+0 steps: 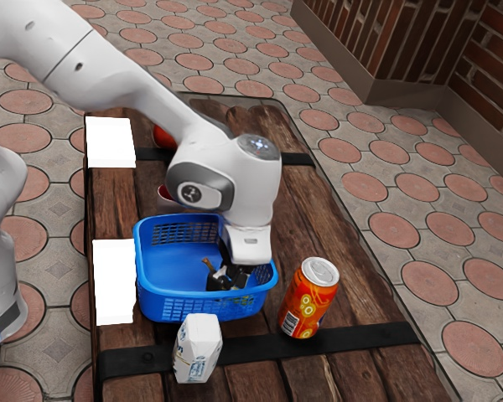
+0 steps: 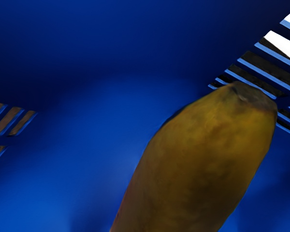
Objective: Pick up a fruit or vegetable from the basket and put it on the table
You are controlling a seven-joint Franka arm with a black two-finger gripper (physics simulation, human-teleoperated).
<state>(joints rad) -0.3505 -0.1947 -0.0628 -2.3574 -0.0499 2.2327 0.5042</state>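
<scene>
Blue basket (image 1: 159,306): banana (image 2: 198,164), pincer (image 1: 230,275) inside, can't tell grip; barcode (image 1: 291,323) on orange can (image 1: 311,295)

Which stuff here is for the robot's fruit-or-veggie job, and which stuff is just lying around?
For the job:
- blue basket
- yellow fruit inside it, maybe a banana
- wooden table, where it should go

Just lying about:
- orange can
- white carton
- round red thing, partly behind the arm

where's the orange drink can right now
The silver-topped orange drink can stands on the brown wooden table, beside the blue plastic basket, toward the exterior view's right.
</scene>
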